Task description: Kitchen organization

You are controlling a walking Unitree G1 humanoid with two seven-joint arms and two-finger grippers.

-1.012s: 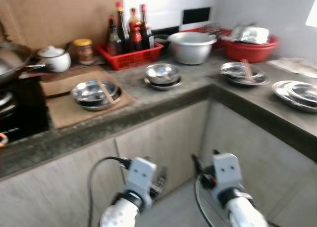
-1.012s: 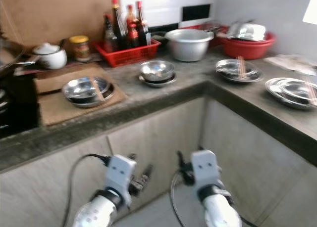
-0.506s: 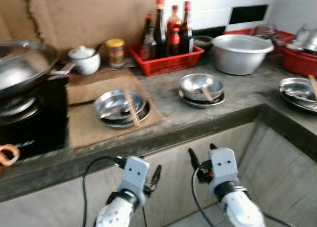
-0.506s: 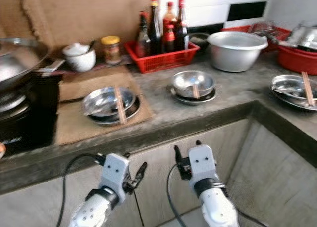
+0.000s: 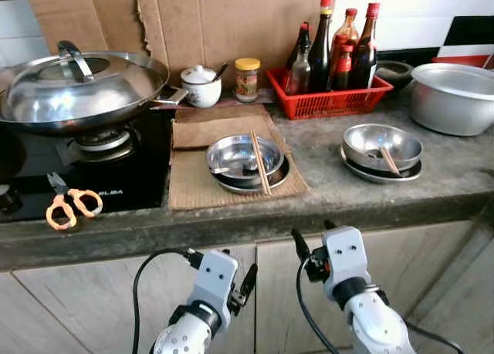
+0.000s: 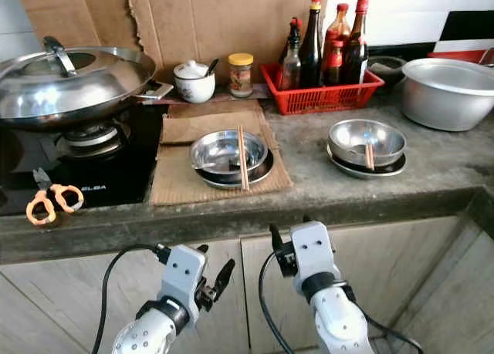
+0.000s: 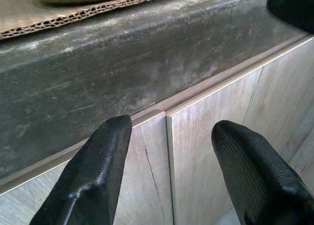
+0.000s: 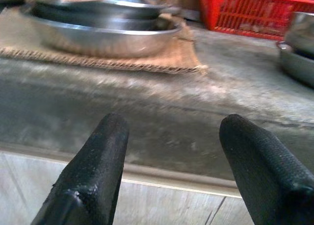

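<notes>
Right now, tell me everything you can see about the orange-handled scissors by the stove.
The scissors lie flat on the front edge of the black gas stove, at the robot's left, below the lidded steel wok. The two orange loop handles point toward the counter's front edge; the dark blades look closed and angle back to the left. Nothing else touches them.

Parted gripper (image 8: 171, 151) before steel dishes (image 8: 105, 31)

Two white arms, pale boxy wrist housings, black looping cables. Left gripper (image 5: 245, 281) and right gripper (image 5: 312, 244): long black fingers (image 7: 91, 173), rounded tips (pads finely textured, matte).
</notes>
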